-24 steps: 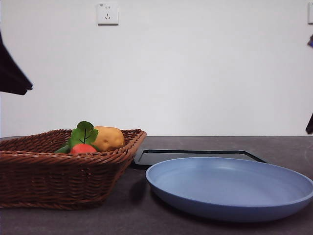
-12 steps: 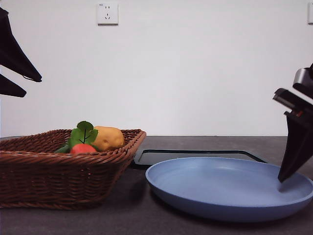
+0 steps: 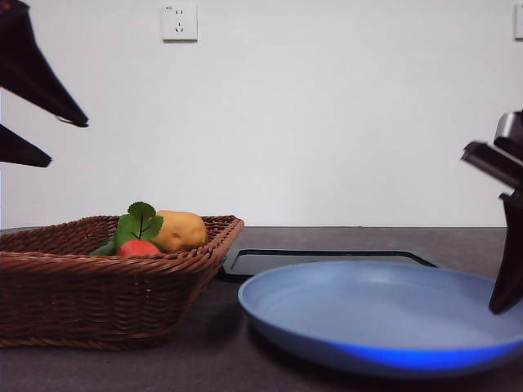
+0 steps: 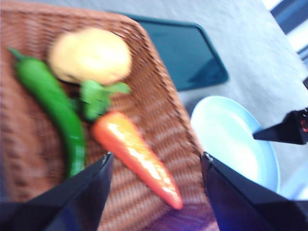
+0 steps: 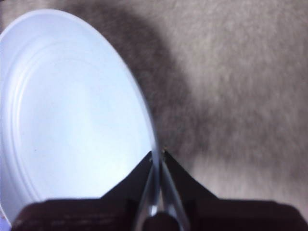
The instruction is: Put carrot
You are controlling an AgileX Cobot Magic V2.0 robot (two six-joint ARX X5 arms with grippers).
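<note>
The carrot (image 4: 139, 159) is glossy red-orange with green leaves and lies in the brown wicker basket (image 4: 163, 110). In the front view only its thick end (image 3: 137, 247) shows over the basket rim (image 3: 98, 294). My left gripper (image 4: 156, 155) is open and hangs above the carrot, apart from it; it shows at the front view's upper left (image 3: 67, 143). My right gripper (image 5: 157, 153) is shut on the rim of the blue plate (image 5: 67, 110), at the front view's right edge (image 3: 507, 306). The plate (image 3: 368, 314) sits slightly tilted.
A tan-yellow potato (image 4: 90, 55) and a green pepper (image 4: 53, 106) lie beside the carrot in the basket. A black tray (image 3: 327, 257) lies flat behind the plate. A wall socket (image 3: 180, 22) is on the white wall.
The left gripper has come further in from the left with its jaws spread. The right gripper came down at the right and closed on the plate's rim; the plate shifted and tilted a little.
</note>
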